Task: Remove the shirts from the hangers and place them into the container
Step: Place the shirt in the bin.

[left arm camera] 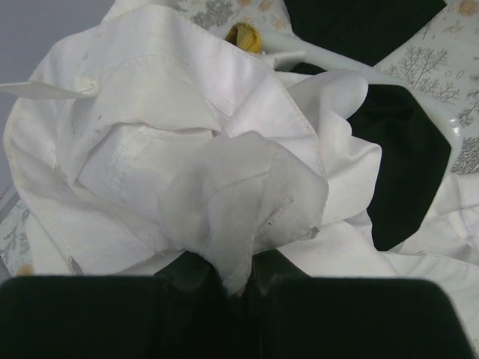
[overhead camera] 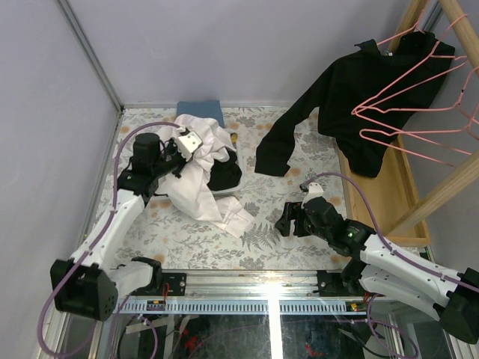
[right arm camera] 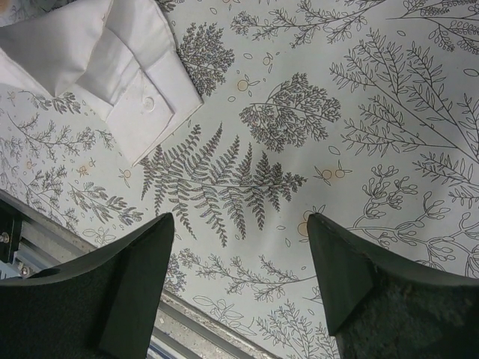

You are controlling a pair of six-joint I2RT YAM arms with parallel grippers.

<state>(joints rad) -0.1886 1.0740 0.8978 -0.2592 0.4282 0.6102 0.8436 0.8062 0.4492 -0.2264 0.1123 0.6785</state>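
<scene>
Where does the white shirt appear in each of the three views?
Top external: white shirt left of centre, at the left gripper.
Left wrist: the shirt fills most of the frame.
Right wrist: only its cuff, upper left.
Shared landmark: the fern-printed tablecloth.

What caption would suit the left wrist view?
Left gripper shut on a fold of the white shirt, bunched over the container.

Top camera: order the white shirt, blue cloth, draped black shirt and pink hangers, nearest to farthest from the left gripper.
1. white shirt: pinched in the left gripper.
2. blue cloth: just behind it, at the back.
3. black shirt: back right, draped.
4. pink hangers: far right, beyond the shirt's body.
</scene>
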